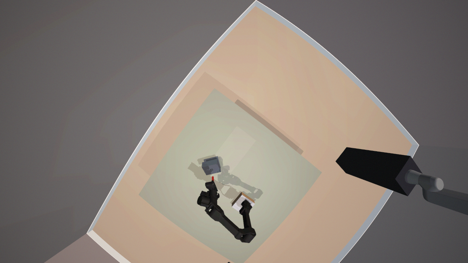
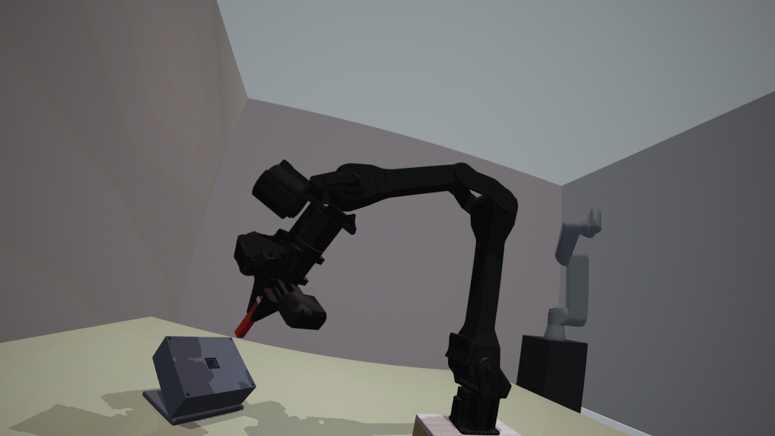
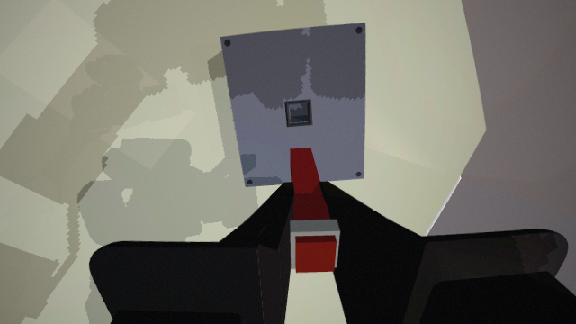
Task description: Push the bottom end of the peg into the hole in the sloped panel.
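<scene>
Gripping the red square peg (image 3: 309, 189) tight, the claw (image 3: 310, 211) hangs above the counter (image 2: 335, 379), aiming at the sloped panel (image 3: 297, 103). Alignment looks underway; next, I judge, match flats and push straight into the square hole (image 3: 299, 112).

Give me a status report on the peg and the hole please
Tool shut on red peg. Peg tilted, in the air above the sloped panel, aimed toward the square hole, not yet in. Nothing between peg tip and hole.
</scene>
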`<state>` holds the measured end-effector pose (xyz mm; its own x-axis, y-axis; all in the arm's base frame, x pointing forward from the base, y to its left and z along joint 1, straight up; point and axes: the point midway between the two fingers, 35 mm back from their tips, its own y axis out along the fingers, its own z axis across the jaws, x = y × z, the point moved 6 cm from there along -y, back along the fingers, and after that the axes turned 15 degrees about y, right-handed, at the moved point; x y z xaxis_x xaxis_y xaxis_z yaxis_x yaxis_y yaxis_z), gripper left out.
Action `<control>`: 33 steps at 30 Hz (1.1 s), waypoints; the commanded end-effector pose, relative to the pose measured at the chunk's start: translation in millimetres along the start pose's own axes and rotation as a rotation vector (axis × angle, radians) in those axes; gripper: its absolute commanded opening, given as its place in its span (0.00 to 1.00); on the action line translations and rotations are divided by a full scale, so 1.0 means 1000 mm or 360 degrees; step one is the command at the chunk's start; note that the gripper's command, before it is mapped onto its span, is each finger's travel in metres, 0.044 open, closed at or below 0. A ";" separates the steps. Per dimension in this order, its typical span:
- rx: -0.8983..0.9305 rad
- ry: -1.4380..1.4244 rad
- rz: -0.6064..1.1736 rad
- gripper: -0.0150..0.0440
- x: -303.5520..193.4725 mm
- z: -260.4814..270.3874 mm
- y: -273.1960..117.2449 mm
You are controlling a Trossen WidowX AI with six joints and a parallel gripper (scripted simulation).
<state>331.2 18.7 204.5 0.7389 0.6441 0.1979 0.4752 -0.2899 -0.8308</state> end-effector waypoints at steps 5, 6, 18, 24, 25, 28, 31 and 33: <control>-0.0016 -0.0049 0.0000 0.25 0.002 0.002 0.016; -0.0019 -0.0054 -0.0003 0.25 0.003 0.002 0.018; -0.0050 -0.0110 -0.0027 0.25 0.007 0.004 0.038; -0.0056 -0.0121 -0.0028 0.25 0.007 0.005 0.042; -0.0056 -0.0121 -0.0028 0.25 0.007 0.005 0.043; -0.0057 -0.0121 -0.0029 0.25 0.008 0.005 0.045; -0.0057 -0.0121 -0.0029 0.25 0.008 0.005 0.048; -0.0058 -0.0121 -0.0030 0.25 0.008 0.004 0.051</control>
<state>357.7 13.2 165.8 0.6931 0.6982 0.1793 0.5106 -0.3000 -0.8058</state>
